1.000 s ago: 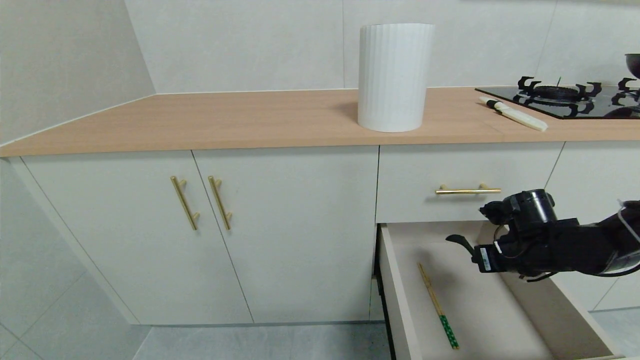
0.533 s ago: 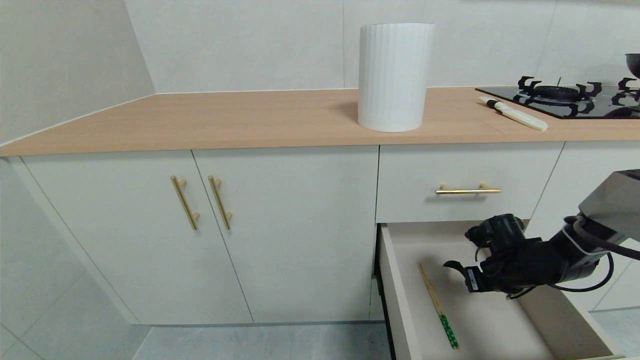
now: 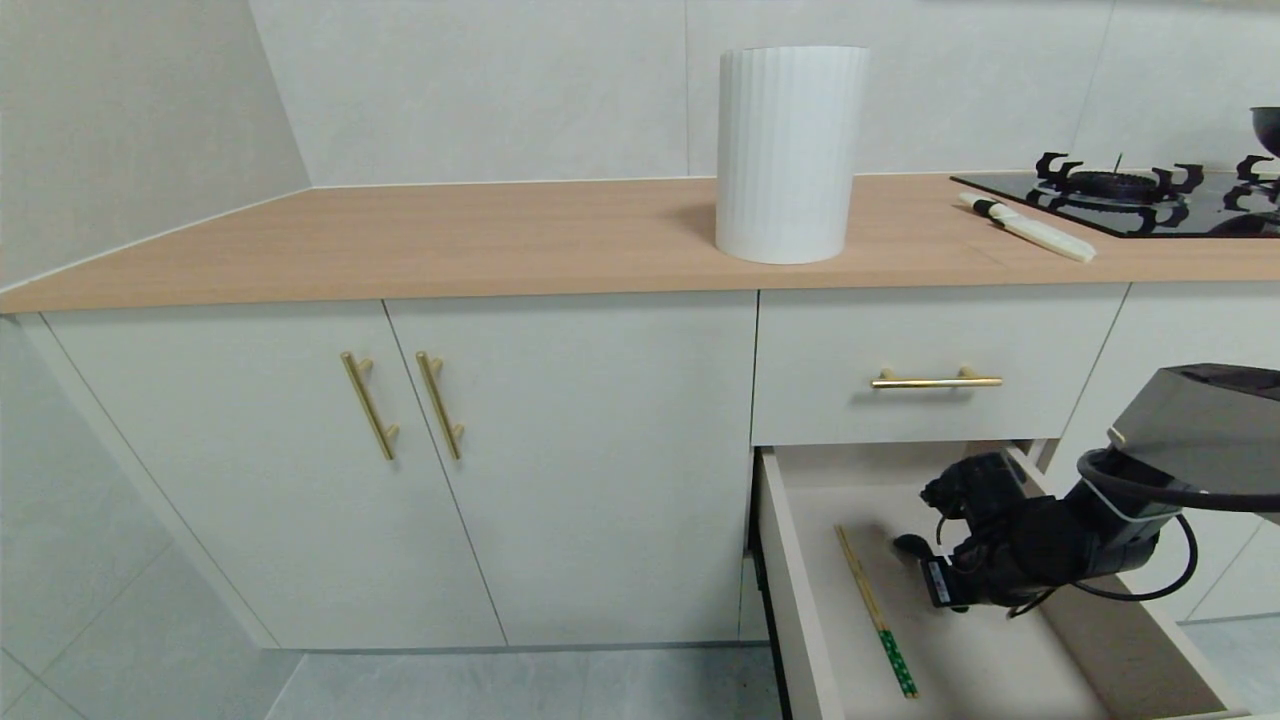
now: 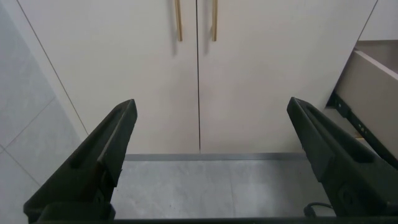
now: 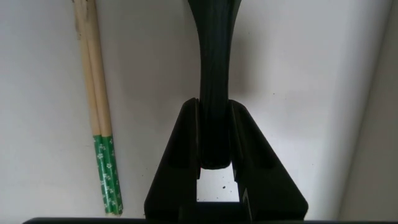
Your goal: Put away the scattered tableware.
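**A:** Quick colour rundown for you: your chopsticks (image 3: 876,610) are pale tan wood, and the ends are green, speckled with tiny white dots. The spoon (image 5: 213,56) is plain black, the same black as your right gripper (image 5: 214,109).

**B:** And the rest, in case you want it: the drawer (image 3: 790,600) is light beige inside. The cabinet doors (image 3: 560,460) are off-white with gold handles (image 3: 370,405). Your countertop (image 3: 450,240) is a warm wood grain, the canister (image 3: 788,150) is white with vertical ribs, and the hob (image 3: 1130,205) is glossy black.

Chopsticks (image 3: 876,612) in drawer (image 3: 789,590), L of spoon (image 3: 910,545).
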Motion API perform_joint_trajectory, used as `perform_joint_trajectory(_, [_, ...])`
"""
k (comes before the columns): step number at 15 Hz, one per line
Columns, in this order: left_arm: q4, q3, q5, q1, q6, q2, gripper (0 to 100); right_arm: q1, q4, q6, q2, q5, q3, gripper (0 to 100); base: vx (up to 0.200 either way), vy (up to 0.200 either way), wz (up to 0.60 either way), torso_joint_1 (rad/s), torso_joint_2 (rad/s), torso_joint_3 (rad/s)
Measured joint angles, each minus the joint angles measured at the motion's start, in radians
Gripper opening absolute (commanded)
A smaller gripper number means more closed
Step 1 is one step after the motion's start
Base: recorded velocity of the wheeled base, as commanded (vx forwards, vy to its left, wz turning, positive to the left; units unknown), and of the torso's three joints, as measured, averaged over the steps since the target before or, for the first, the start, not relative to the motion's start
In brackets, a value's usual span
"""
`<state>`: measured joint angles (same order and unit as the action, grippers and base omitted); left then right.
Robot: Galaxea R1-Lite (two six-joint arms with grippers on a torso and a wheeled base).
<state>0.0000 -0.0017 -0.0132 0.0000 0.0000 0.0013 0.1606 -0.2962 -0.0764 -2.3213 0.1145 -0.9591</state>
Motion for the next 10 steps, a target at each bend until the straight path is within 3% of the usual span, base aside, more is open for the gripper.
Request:
perform_joint_trajectory(9, [0.000,0.000,0.000,0.000,0.000,0.000,100,-0.004,0.001,0.001,-0.012,0.000,-0.003,0,0.000,0.000,0.00,0.000,0.00,0.000])
perform_joint_trajectory(10, [0.000,0.000,0.000,0.000,0.000,0.000,100,-0.004,0.001,0.001,-0.013,0.000,-0.003,100,0.000,0.000,0.00,0.000,0.00,0.000])
